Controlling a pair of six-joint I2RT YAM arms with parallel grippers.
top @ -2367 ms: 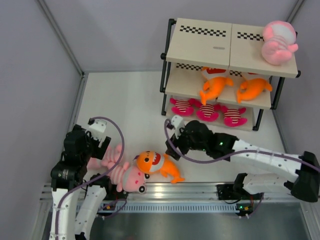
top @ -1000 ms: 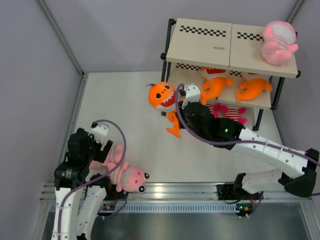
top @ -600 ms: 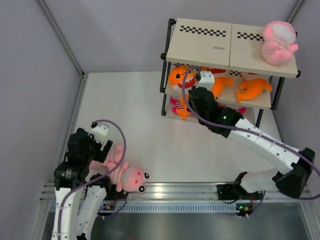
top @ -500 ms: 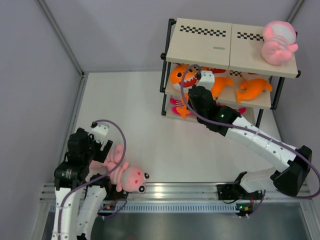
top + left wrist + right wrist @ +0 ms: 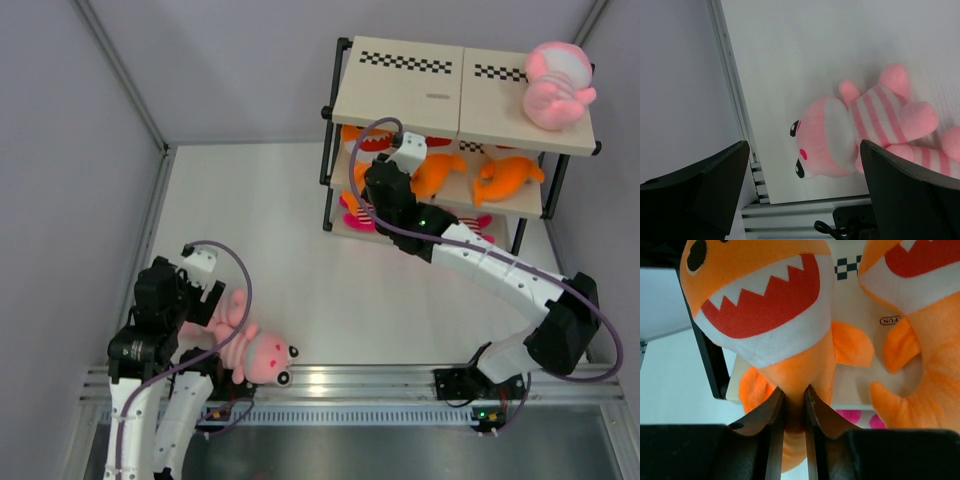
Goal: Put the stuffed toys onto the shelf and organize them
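Between the right jaws, narrow body of orange shark [image 5: 774, 325].

orange shark [image 5: 767, 270], pink striped doll [image 5: 875, 125], checker-edged shelf [image 5: 400, 95]

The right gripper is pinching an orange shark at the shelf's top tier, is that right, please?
Not quite: the right gripper pinches the shark at the middle tier of the shelf, not the top. The top external view shows it.

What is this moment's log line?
right end effector: grips orange plush shark at black-framed shelf, middle board | left end effector: open above pink striped plush doll
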